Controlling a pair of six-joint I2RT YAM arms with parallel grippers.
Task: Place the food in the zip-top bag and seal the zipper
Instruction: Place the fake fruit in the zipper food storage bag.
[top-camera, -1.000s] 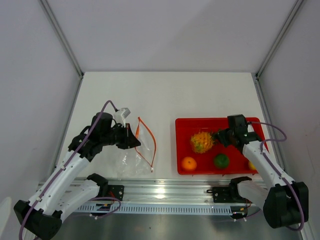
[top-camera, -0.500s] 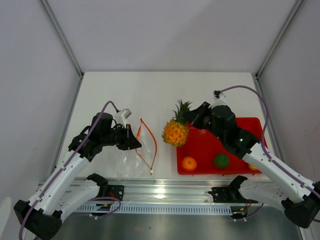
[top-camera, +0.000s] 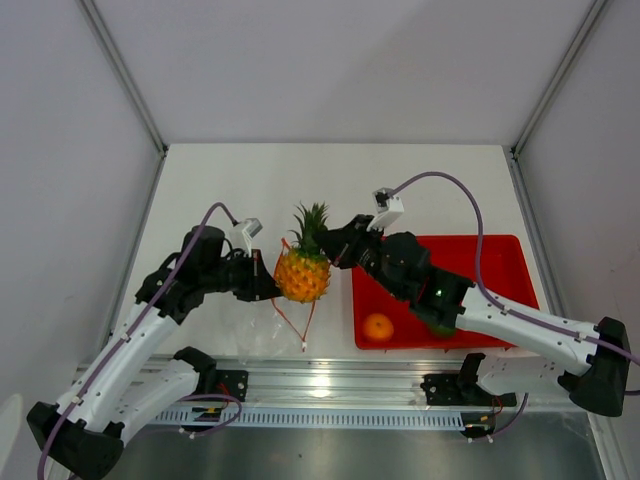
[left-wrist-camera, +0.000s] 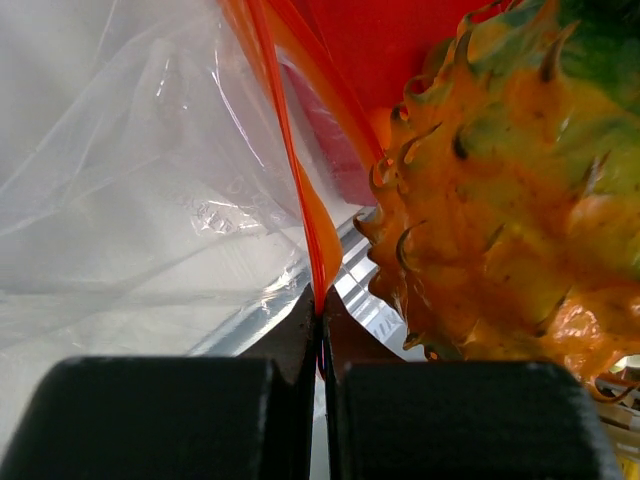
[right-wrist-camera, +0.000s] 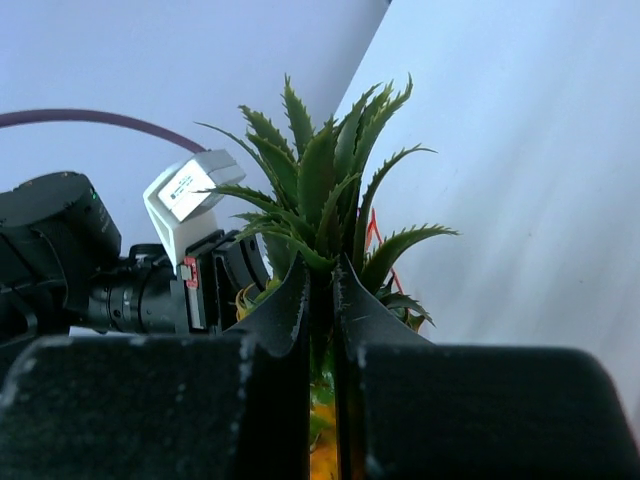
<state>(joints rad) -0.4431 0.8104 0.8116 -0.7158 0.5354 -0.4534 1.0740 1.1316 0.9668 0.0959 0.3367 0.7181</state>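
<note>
Pineapple is held by its green crown in the closed right jaws, just beside the zipper of the zip-top bag on the desk. That strip is pinched in the closed left jaws. An orange ball is seen in the red tray.

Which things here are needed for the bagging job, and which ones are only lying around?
For the job: pineapple, zip-top bag, its zipper, left pincer shut on the zipper, right pincer shut on the pineapple's crown.
Just there: orange ball, red tray, metal rail.
</note>
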